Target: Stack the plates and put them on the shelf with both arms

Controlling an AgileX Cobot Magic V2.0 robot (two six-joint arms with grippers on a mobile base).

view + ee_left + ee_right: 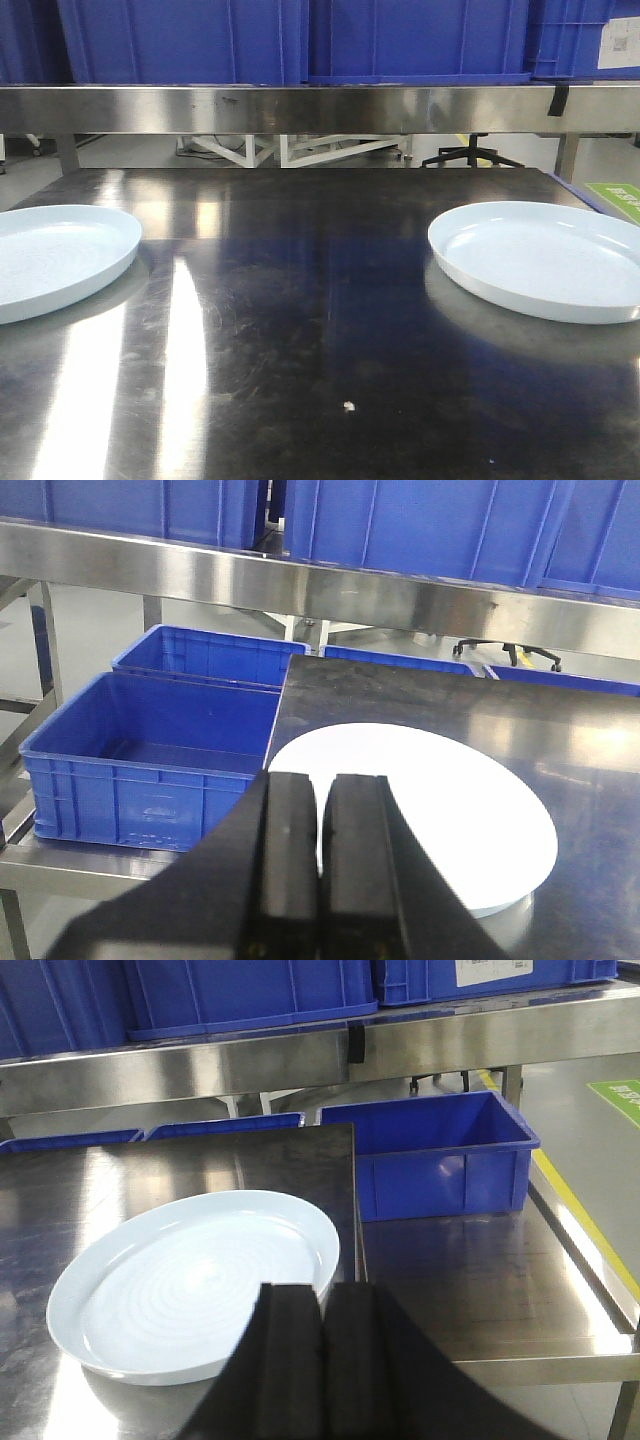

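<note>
Lying flat and well apart on the counter [320, 330], the left plate [50, 260] sits at nine o'clock in the front view and the right plate [545, 260] at three o'clock. The left pincer [320, 870] hangs pressed together, gripping nothing, with the left plate between four and five o'clock. The right pincer [322, 1360] is closed and empty, with the right plate at eight o'clock. Blue bins [200, 40] line the shelf [320, 108] at twelve.

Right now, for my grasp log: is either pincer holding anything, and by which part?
Nothing is held. The left pincer and right pincer are both shut and empty; the two pale blue-white round glossy plates lie apart on the steel table.
</note>
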